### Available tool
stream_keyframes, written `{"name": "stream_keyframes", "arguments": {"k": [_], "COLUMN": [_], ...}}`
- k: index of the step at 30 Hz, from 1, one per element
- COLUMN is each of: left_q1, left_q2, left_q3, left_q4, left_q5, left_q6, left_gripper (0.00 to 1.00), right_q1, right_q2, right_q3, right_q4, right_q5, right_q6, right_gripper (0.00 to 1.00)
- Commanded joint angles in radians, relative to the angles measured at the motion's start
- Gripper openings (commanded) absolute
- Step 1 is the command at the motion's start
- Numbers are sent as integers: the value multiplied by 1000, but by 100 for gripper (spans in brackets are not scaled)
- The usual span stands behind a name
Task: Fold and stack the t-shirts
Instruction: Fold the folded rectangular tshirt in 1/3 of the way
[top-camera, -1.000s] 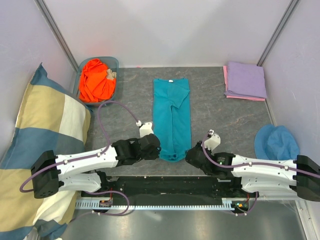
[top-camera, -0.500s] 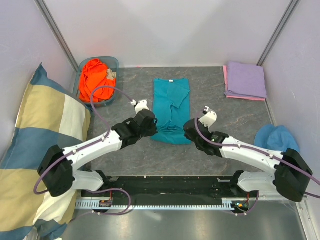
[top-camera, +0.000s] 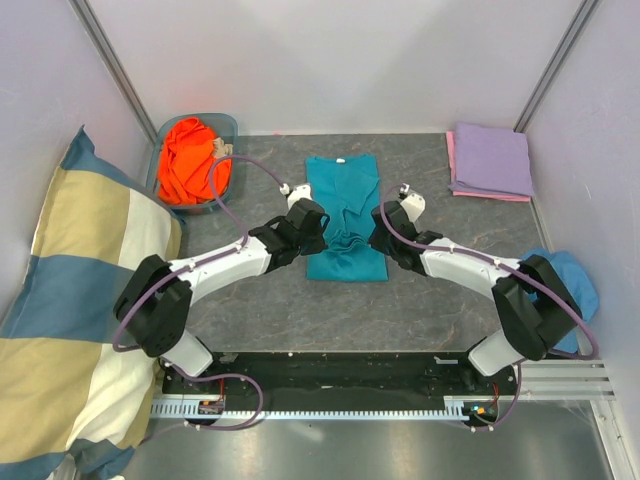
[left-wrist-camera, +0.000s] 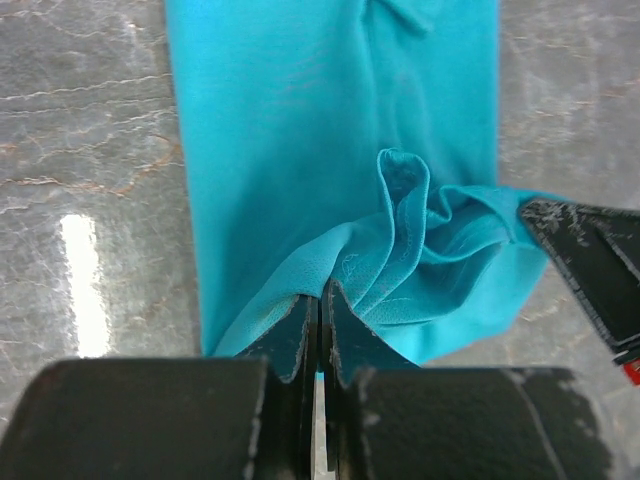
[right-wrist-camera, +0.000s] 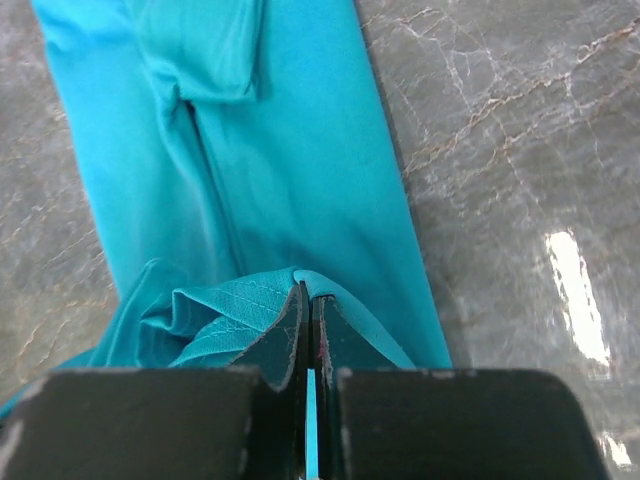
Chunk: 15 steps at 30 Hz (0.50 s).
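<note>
Grey marbled table (top-camera: 400, 320), teal t-shirt (top-camera: 345, 185) mid-table, near hem lifted. Pinched at its corners by left gripper (left-wrist-camera: 320, 300) and right gripper (right-wrist-camera: 308, 298), jaws pressed together on cloth. Best carried level and taut, probably to the shoulders, smoothing the bunched middle.

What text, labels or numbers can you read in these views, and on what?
No text can be read in any view.
The teal shirt, orange shirt, lavender shirt, hat and pillow show no print.
Small parts on the base rail: too small to tell.
</note>
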Motion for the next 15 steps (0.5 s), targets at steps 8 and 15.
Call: {"name": "stream_keyframes", "arguments": {"k": [8, 15], "left_q1": [85, 99], "left_q2": [69, 126], "left_q3": [45, 93], "left_q4": [73, 82], "left_q5": [-4, -6], "left_q6": [35, 41], "left_gripper": [2, 2], "right_q1": [-108, -153], "right_q2": [71, 116], "right_q3": [97, 133], "right_q4": [93, 93], "right_q5": [-116, -159], "right_q6": [-92, -108], "right_gripper": [0, 0]}}
